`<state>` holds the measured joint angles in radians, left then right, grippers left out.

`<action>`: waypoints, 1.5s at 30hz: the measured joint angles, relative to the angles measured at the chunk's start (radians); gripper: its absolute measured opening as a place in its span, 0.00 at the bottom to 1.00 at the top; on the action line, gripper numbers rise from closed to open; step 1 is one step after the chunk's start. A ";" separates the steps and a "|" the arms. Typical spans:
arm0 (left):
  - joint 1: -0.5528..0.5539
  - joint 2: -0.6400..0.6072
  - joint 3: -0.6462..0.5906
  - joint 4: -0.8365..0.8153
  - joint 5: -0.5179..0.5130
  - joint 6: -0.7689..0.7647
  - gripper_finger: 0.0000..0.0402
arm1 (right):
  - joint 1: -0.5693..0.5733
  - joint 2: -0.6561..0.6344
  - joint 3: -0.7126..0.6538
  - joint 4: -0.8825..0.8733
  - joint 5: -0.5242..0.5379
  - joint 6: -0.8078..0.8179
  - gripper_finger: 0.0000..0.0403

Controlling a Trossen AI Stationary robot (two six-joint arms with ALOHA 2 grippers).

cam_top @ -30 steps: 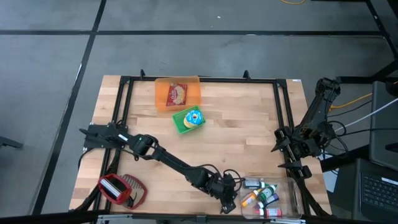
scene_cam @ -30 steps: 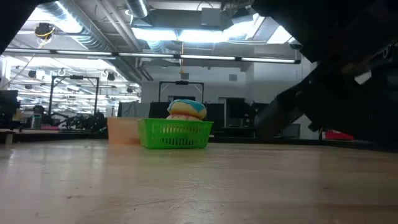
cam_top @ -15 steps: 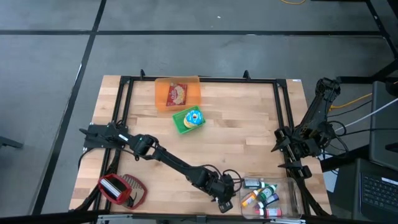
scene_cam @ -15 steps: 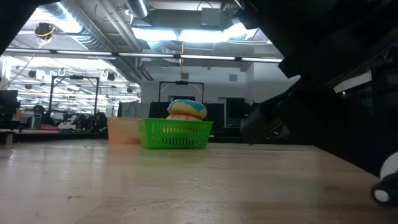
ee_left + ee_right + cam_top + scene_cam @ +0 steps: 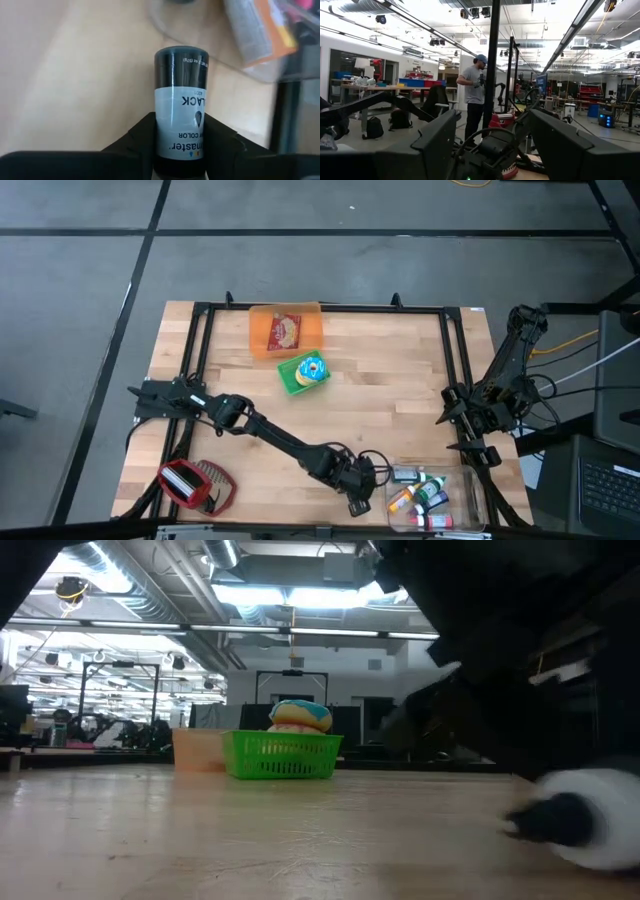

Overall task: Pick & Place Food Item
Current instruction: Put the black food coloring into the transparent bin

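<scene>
While the left arm stretches across the wooden surface [image 5: 400,400] toward its near right corner, things lie as follows from left to right. A red-and-white container [image 5: 193,485] sits at the near left corner, well apart from the rest. Farther back, an orange tray [image 5: 286,330] holds a snack packet, and just beside it a green basket [image 5: 304,372] carries a round, colourful food item [image 5: 300,716]; in the low view the basket stands upright with that item rising above its rim. Next comes the left gripper [image 5: 358,501], low over the surface and just beside a clear bin [image 5: 468,502] of small bottles. Its wrist view shows both fingers [image 5: 136,137] clenched on a black food-colour bottle [image 5: 180,110] with a white label, which stands out between them. The bin fills the near right corner, its bottles lying packed together. At the right edge, the right gripper [image 5: 452,412] waits raised, its fingers spread apart and grasping nothing; its wrist view looks into the room, where a person [image 5: 473,85] stands.
</scene>
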<state>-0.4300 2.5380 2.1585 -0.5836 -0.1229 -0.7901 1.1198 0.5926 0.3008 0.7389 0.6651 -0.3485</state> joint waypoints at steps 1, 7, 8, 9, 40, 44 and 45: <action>0.001 -0.006 -0.001 -0.011 -0.014 0.013 0.29 | 0.000 0.000 0.000 0.000 0.000 0.000 0.62; 0.002 -0.071 -0.002 -0.004 -0.081 0.077 0.30 | 0.000 0.000 0.000 -0.001 0.000 0.001 0.62; 0.002 -0.086 -0.001 -0.010 -0.090 0.087 0.29 | 0.000 0.000 0.000 -0.002 0.000 0.001 0.62; 0.002 -0.096 -0.001 -0.012 -0.102 0.094 0.29 | 0.000 0.000 0.000 -0.001 0.000 0.001 0.62; 0.080 -0.193 0.001 0.461 -0.012 0.439 0.29 | 0.000 0.000 0.000 -0.001 0.000 0.000 0.62; 0.086 -0.183 0.003 0.562 -0.005 0.536 0.29 | 0.000 0.000 0.000 -0.001 0.000 0.000 0.63; 0.086 -0.179 0.002 0.577 -0.002 0.554 0.28 | 0.000 0.000 0.000 -0.001 0.000 0.000 0.63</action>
<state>-0.3443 2.3586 2.1609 -0.0068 -0.1252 -0.2362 1.1198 0.5926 0.3008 0.7378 0.6651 -0.3481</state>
